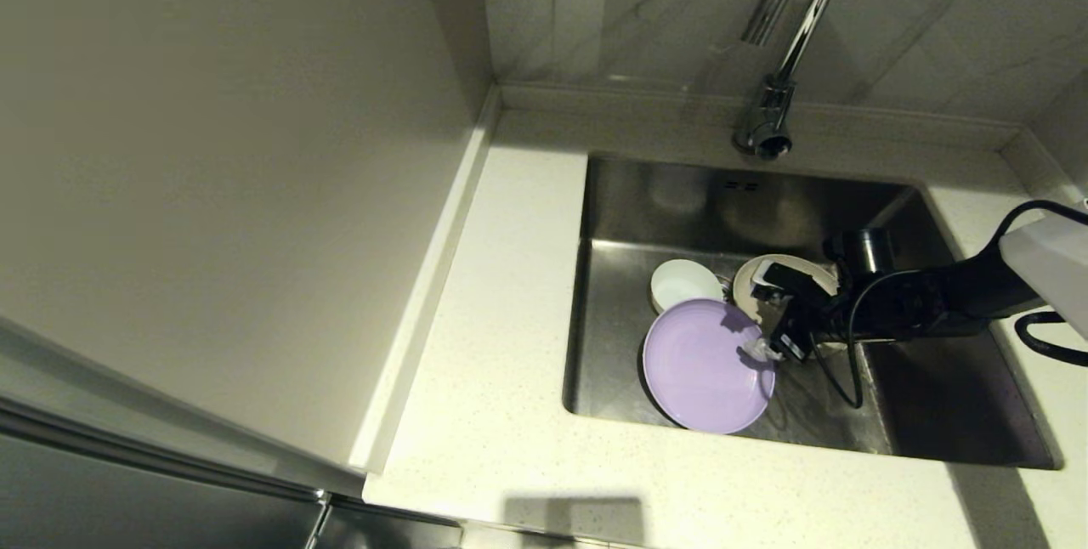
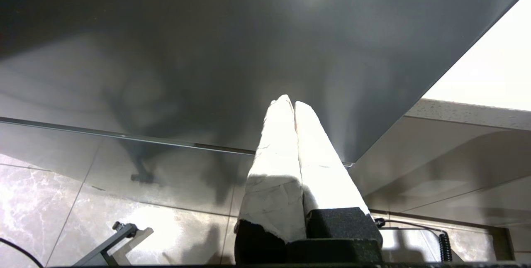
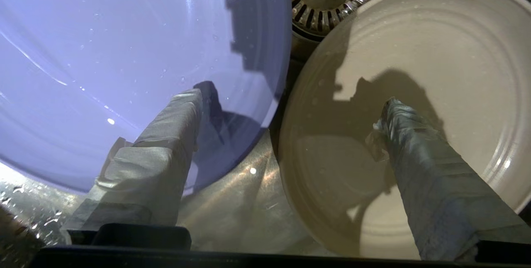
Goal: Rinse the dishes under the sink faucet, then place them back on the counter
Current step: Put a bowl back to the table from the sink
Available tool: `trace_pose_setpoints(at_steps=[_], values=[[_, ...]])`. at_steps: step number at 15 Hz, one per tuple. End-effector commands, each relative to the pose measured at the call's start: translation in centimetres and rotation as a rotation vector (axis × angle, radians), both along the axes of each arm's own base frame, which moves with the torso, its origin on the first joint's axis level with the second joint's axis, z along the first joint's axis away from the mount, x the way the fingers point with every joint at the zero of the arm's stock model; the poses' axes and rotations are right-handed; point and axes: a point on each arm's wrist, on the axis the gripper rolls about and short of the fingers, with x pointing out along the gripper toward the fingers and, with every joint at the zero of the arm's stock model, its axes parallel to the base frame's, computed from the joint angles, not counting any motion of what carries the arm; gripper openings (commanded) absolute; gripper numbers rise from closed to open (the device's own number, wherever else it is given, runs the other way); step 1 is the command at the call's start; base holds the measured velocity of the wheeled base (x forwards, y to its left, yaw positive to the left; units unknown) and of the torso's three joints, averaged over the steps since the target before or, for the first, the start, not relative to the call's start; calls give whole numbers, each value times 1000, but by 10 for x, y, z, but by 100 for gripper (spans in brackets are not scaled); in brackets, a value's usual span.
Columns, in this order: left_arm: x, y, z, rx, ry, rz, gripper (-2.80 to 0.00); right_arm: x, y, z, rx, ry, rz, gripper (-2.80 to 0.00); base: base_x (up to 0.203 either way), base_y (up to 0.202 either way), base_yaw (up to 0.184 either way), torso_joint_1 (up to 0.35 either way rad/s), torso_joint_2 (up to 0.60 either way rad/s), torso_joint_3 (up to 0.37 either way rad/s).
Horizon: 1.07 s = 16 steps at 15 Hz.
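All three dishes lie in the steel sink point(image 1: 680, 200). The lavender plate point(image 1: 705, 366) leans at the front, the white bowl point(image 1: 684, 284) sits behind it, and the beige plate point(image 1: 790, 267) to its right is partly covered by my right gripper point(image 1: 765, 315). In the right wrist view this gripper point(image 3: 290, 100) is open and holds nothing. One finger is over the lavender plate point(image 3: 124, 52), the other over the beige plate point(image 3: 435, 73), with bare sink floor point(image 3: 232, 201) between. The chrome faucet point(image 1: 795, 31) rises behind the sink. My left gripper point(image 2: 290, 102) is shut and empty, out of the head view.
The speckled counter point(image 1: 510, 319) surrounds the sink, with a wide stretch on the left and a raised back edge point(image 1: 646, 99). The drain strainer point(image 3: 332, 2) sits between the two plates. A dark cabinet front point(image 2: 249, 31) and tiled floor point(image 2: 62, 201) face the left wrist.
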Motion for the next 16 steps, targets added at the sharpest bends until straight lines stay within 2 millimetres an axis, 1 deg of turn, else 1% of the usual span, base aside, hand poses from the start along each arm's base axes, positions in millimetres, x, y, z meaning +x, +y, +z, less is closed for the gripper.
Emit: trace_pose_setpoints(at_steps=[1,9,12,13,16], values=[[0,0,0,-1,-2,0,-280,1,3,-3,-2,3,11,0,0,0,0,0,0,0],[0,0,0,-1,-2,0,-280,2,15,-7,-2,11,40,0,0,0,0,0,0,0],[0,0,0,-1,-2,0,-280,1,17,-7,-3,14,44,0,0,0,0,0,0,0],[0,0,0,-1,-2,0,-280,1,16,-7,-3,14,42,-280,0,0,0,0,0,0],[0,0,0,-1,-2,0,-280,1,16,-9,-3,19,42,-280,0,0,0,0,0,0]])
